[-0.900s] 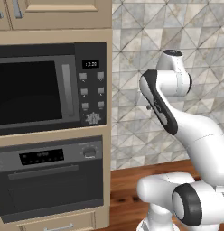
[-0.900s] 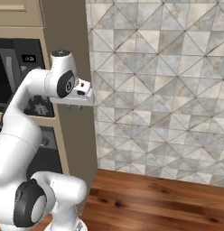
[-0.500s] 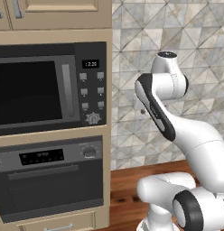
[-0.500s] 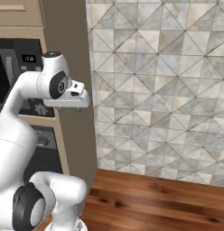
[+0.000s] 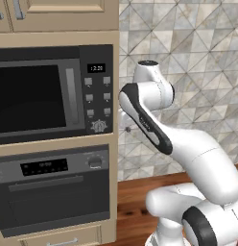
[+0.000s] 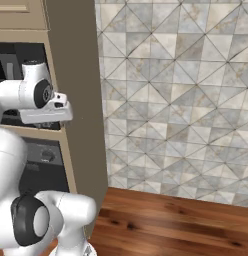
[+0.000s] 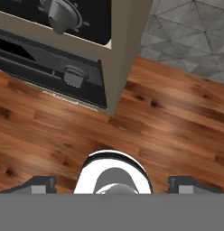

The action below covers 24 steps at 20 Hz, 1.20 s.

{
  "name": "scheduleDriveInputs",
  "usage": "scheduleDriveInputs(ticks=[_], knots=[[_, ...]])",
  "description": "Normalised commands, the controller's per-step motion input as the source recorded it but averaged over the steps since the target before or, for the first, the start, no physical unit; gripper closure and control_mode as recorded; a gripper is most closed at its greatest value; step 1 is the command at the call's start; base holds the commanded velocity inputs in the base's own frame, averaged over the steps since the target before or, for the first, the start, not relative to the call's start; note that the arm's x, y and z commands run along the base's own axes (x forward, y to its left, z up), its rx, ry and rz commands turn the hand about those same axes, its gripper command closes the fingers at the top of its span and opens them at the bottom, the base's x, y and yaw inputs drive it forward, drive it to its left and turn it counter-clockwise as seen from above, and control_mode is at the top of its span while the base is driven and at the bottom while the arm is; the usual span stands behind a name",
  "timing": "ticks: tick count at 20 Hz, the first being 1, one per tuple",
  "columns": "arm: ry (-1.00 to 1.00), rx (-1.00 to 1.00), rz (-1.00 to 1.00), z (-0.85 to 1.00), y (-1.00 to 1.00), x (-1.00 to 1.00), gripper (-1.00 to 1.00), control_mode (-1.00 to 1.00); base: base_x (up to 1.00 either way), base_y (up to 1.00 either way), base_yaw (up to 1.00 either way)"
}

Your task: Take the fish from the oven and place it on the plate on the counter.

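Beside the oven (image 5: 53, 190), arm folded high

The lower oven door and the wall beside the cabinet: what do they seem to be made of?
The built-in black oven door looks like dark, smooth glass under a brushed steel control strip. The grey-beige wall looks like matt stone or ceramic tile, judging by its triangular mottled pattern.

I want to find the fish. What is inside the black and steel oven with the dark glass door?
The black and steel oven has its door shut. Through the dark glass only blackness shows, so whatever is inside, racks or fish, is hidden.
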Motion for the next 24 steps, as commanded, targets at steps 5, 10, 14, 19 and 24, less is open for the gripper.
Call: scheduleDriveInputs(ticks=[5, 10, 14, 19, 24], knots=[[0.18, -0.14, 0.07, -0.19, 0.98, 0.01, -1.00, -1.00, 0.00, 0.00, 0.00], [-0.03, -0.39, 0.00, -0.32, 1.00, -0.01, -1.00, -1.00, 0.00, 0.00, 0.00], [-0.19, -0.27, 0.06, -0.16, 1.00, -0.12, -1.00, -1.00, 0.00, 0.00, 0.00], [-0.31, -0.10, 0.14, -0.38, 0.77, -0.49, -1.00, -1.00, 0.00, 0.00, 0.00], [-0.43, -0.09, 0.30, -0.95, 0.42, -0.34, -1.00, -1.00, 0.00, 0.00, 0.00]])
